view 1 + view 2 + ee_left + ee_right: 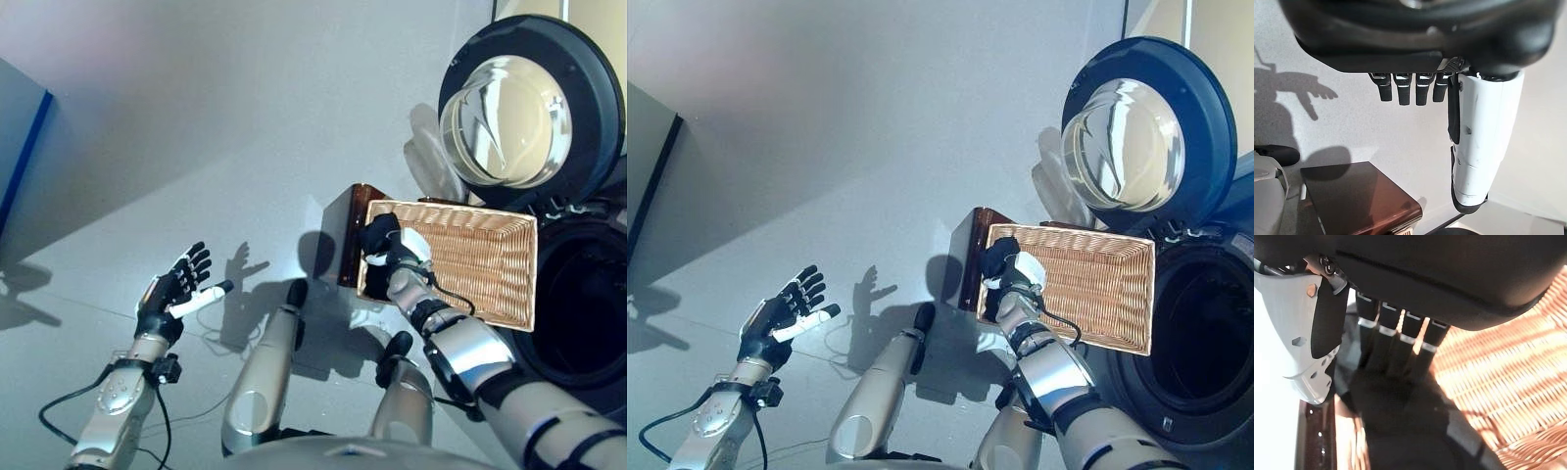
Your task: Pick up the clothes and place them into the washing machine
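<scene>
The washer stands open beyond my right hand, door swung up; no print legible. The basket lies tilted beside its mouth. My right hand reaches into the basket's near end, fingers extended onto dark cloth, whose shape and long axis I cannot make out. My left hand hovers open, well apart.

Wicker basket rests on brown stool.
</scene>
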